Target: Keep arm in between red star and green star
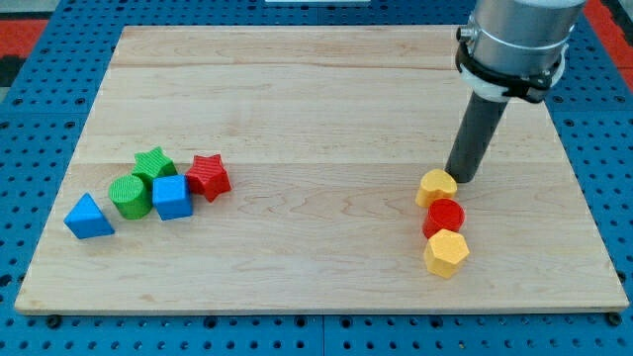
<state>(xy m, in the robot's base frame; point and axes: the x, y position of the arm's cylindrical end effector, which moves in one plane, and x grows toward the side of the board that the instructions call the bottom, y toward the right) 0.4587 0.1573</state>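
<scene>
The red star [209, 176] lies at the view's left on the wooden board [316, 99]. The green star [154, 163] lies just left of it, behind a blue cube [171, 197] that sits between and below them. My tip [459, 177] is far off at the view's right, touching or nearly touching the upper right side of a yellow heart-like block [436, 187]. The tip is well apart from both stars.
A green cylinder [130, 195] and a blue triangle [88, 217] lie left of the blue cube. Below the yellow block sit a red cylinder [444, 217] and a yellow hexagon [446, 253] in a column. A blue pegboard surrounds the board.
</scene>
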